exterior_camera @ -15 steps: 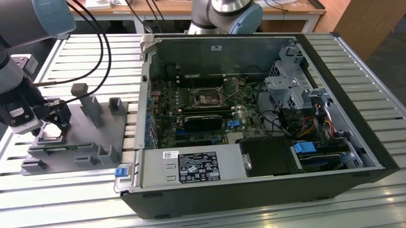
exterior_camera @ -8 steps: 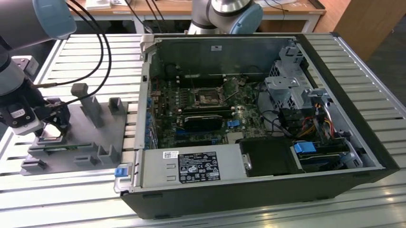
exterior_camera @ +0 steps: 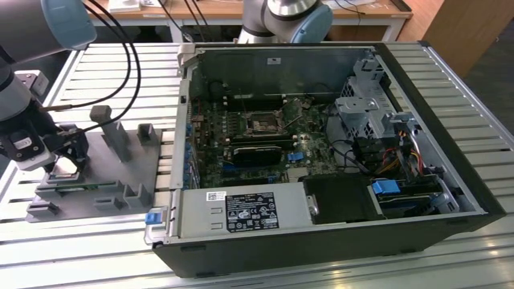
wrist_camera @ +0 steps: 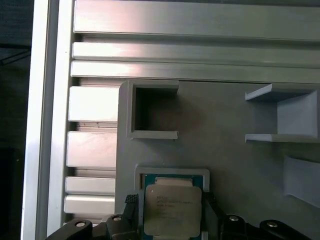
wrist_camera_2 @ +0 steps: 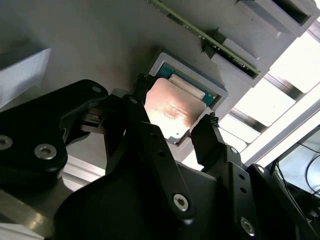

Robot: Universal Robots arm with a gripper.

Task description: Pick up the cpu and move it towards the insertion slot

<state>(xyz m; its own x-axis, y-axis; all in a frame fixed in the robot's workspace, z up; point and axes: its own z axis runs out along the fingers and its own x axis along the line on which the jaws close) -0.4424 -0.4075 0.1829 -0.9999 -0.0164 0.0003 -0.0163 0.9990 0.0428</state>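
bright light is falling unevenly on the slatted table [exterior_camera: 473, 265]; the computer case [exterior_camera: 321, 253] interior is lying shaded, and in the second wrist view glare is blooming on the cpu [wrist_camera_2: 172, 107].

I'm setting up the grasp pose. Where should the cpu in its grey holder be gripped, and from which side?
Probably its two opposite side edges, approached straight from above. The cpu lies flat in a shallow pocket of the grey holder, so only its top and thin edges are reachable. The end effector is open, its fingers standing either side of the chip.
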